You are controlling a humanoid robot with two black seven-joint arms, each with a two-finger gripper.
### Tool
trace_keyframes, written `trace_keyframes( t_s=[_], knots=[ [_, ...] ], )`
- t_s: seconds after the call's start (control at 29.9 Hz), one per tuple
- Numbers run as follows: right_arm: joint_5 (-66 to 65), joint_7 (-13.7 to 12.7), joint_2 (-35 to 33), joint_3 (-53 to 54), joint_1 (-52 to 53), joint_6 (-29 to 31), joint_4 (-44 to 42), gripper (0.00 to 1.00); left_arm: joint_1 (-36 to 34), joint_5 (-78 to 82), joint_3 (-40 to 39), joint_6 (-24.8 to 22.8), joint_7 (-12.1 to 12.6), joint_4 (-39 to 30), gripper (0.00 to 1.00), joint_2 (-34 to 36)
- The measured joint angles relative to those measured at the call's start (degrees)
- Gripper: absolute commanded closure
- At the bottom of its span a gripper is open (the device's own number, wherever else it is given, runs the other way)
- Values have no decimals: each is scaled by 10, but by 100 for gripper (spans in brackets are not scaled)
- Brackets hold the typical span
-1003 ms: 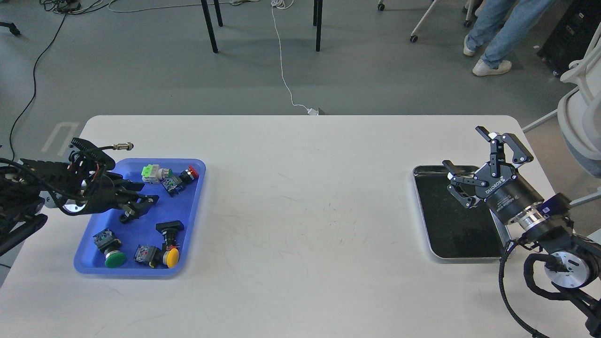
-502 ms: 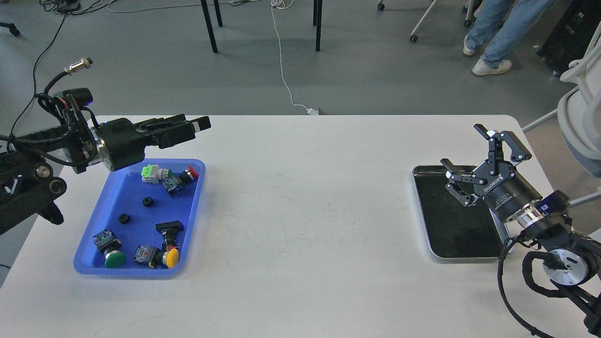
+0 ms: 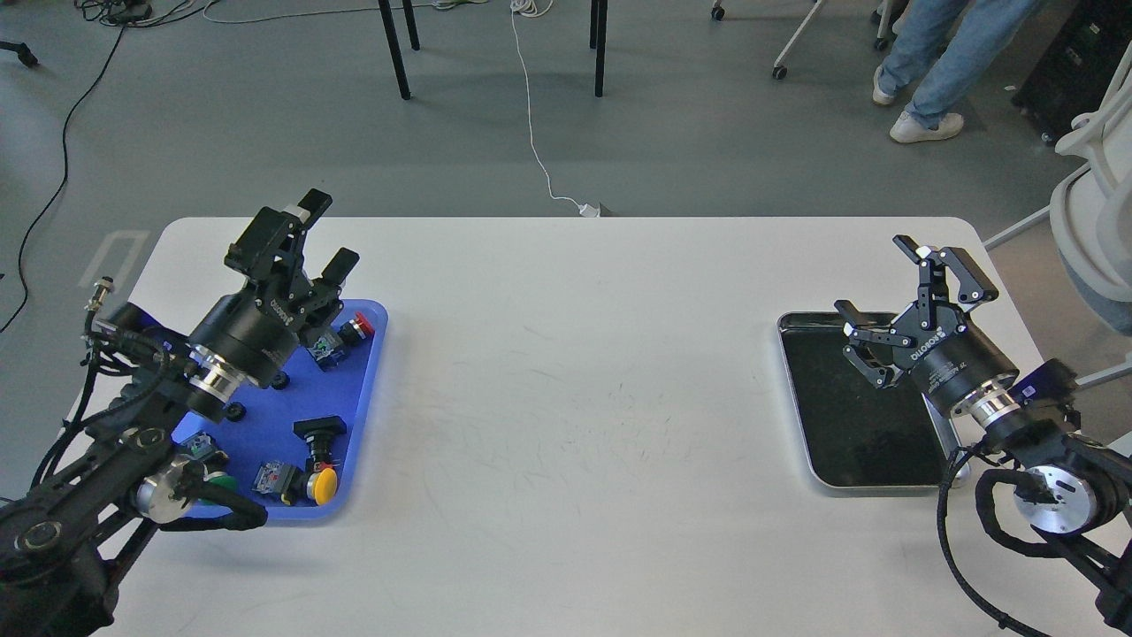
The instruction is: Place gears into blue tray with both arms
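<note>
From my head view, my left claw [image 3: 314, 232] hangs wide and empty above the blue tray [image 3: 358, 425], where gears [image 3: 234, 411] lie among push buttons [image 3: 324, 483]. My right claw [image 3: 893, 296] gapes wide over the metal tray [image 3: 800, 425]. White table [image 3: 575, 398], grey floor [image 3: 265, 133] beyond.

A robotics lab: white desk [image 3: 566, 372] on grey floor [image 3: 265, 133], loose cables [image 3: 535, 133] upper centre, office chair [image 3: 1092, 177] at right edge.

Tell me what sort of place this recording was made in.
Probably a robotics lab or workshop, not a home. A white table stands on a grey floor crossed by loose cables, a standing person's legs show at the back, and industrial push buttons lie in a blue tray.
</note>
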Motion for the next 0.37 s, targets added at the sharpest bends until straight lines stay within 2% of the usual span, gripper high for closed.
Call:
trace_keyframes(
  t_s=[0.07, 0.13, 0.37],
  knots=[
    [0, 0, 0, 0, 1, 2, -3, 1, 22, 0, -33, -30, 23, 4, 2, -27],
    [0, 0, 0, 0, 2, 3, -3, 1, 36, 0, -52, -44, 37, 9, 2, -46],
    [-1, 0, 12, -2, -2, 3, -1, 1, 45, 3, -63, -49, 44, 18, 2, -59]
  ],
)
